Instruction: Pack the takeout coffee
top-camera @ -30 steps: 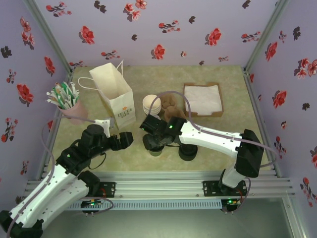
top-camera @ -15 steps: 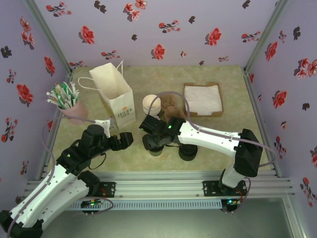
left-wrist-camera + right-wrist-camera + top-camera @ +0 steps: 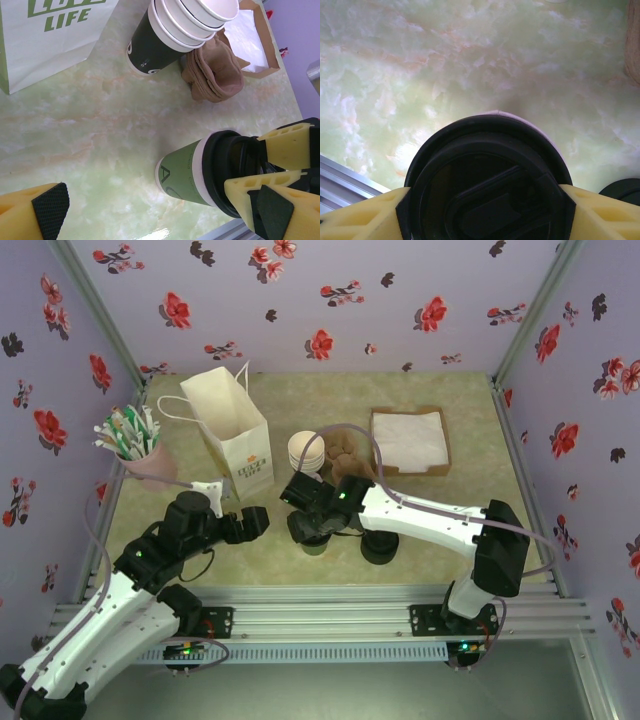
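- Top external: we find the takeout coffee (image 3: 316,545) right of the paper bag (image 3: 238,435), with the right gripper (image 3: 315,525) clamped on it. The left gripper (image 3: 250,522), jaws apart, is just before the bag.
- Left wrist: the coffee (image 3: 182,172) stands upright, clear of the bag (image 3: 45,40).
- Right wrist: fingers (image 3: 365,215) flank the coffee (image 3: 485,185).

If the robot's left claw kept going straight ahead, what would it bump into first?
Most likely the takeout coffee: it stands just ahead of the open left gripper, with the right gripper clamped on its lid. Depth is hard to judge.
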